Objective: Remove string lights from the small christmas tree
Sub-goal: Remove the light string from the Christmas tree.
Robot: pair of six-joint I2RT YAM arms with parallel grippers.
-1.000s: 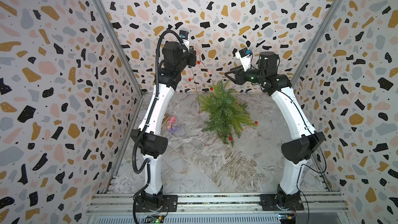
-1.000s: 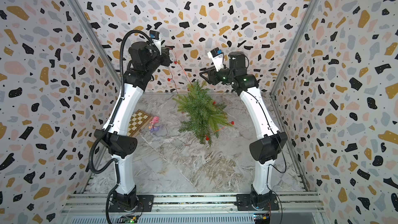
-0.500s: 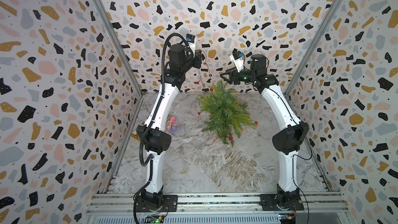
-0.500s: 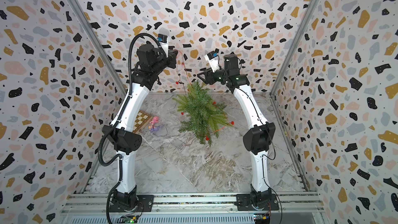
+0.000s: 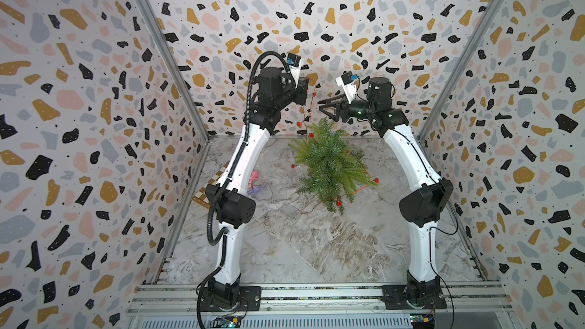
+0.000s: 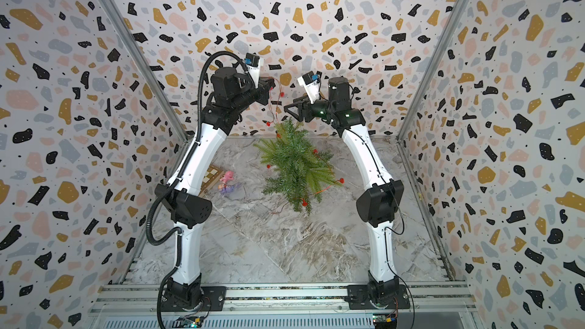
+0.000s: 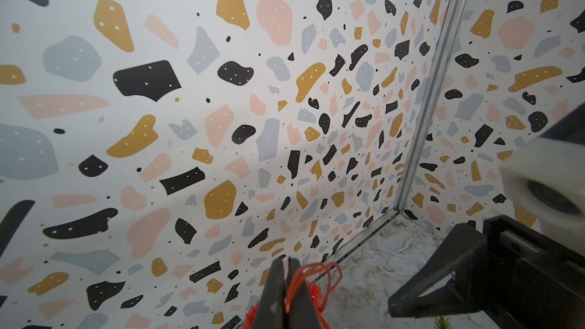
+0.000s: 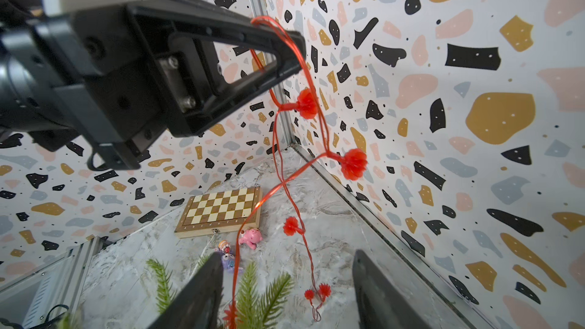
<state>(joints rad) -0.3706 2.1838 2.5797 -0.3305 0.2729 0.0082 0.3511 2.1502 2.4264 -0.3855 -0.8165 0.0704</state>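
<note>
Some lights (image 8: 354,161) now hang lifted off the tree (image 5: 329,166), clenched in the left gripper (image 7: 286,292); right gripper (image 8: 285,280) has moved close, jaws widened, empty.

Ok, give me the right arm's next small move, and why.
Probably ease the right end effector forward and close on the hanging lights. The left end effector is shut on them above the tree, they dangle ahead of the open right jaws, and the rest lies in the branches.

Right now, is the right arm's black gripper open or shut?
Open. In the right wrist view, the right gripper has its fingers wide apart, clamping nothing; the red-wire string lights with spiky bulbs hang beyond them.
</note>
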